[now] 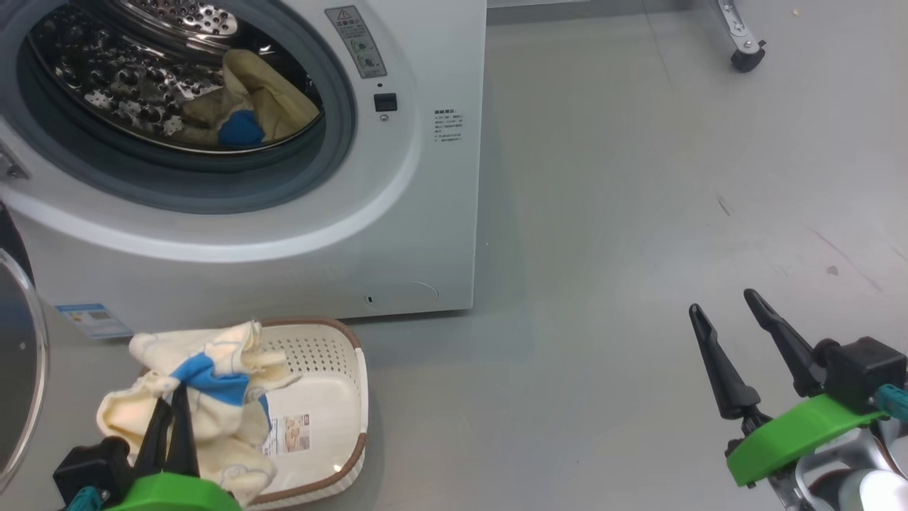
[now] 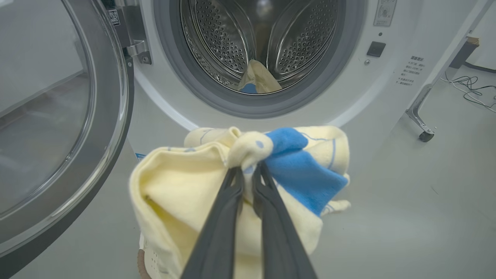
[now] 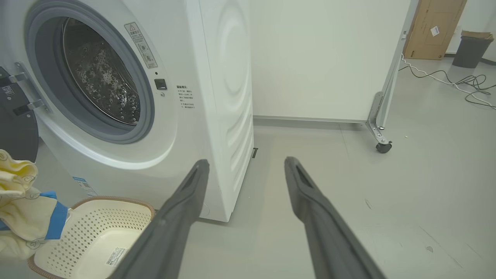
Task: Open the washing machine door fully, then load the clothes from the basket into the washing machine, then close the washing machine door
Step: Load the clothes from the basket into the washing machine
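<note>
Evidently soft, light and limp, the clothes [image 2: 182, 186] droop from the left end effector [image 2: 248, 169], pinched tight on a bunched fold, a sound hold; basket [image 1: 333, 355] beneath, washing machine [image 2: 162, 116] ahead. The right end effector [image 3: 246, 162] gapes empty. Print on the basket sticker [image 1: 287, 434] and the warning label [image 1: 357, 41] is unreadable.

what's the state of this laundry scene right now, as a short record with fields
washing machine door: swung open, at the left of the washing machine
drum: holds one cream-yellow garment with a blue patch
basket: on the floor in front of the machine, inside mostly bare
left end effector: shut on a second cream-yellow garment, over the basket's left end
right end effector: open, holding nothing, over the floor to the machine's right
</note>
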